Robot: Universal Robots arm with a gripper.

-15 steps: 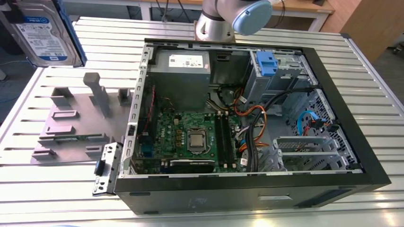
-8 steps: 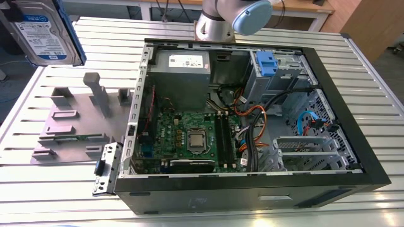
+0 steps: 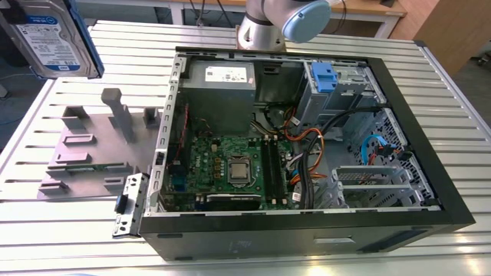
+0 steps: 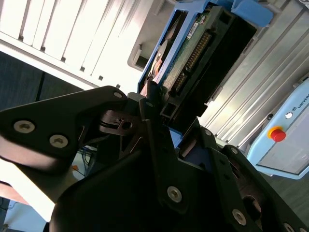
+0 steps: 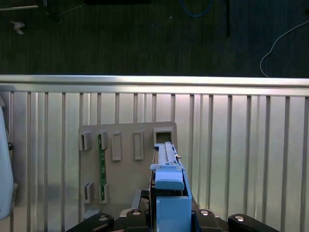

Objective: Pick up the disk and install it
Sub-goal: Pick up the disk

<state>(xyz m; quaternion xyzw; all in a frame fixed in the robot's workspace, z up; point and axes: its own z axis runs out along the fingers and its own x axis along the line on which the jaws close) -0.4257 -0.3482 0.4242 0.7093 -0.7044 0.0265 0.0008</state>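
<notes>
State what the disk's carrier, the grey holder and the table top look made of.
Carrier of the disk: blue plastic, seemingly, by its moulded, evenly coloured look. Grey holder: probably matte plastic, perhaps printed; dull, no glare. Table: likely aluminium; ribbed slats shine brightly.

UP AND CLAMPED: The robot's arm [image 3: 263, 30] stands at the top centre of the exterior view, a silver tube link topped by a rounded pale blue joint cover [image 3: 307, 16]. In the second wrist view, the black end effector [image 4: 178, 126] is closed tight, its fingers [image 4: 153, 130] pressing from both sides on the disk [image 4: 193, 53], which juts out beyond them edge-on. In the first wrist view, the screw-studded black linkages spread to either side of the grip.
</notes>
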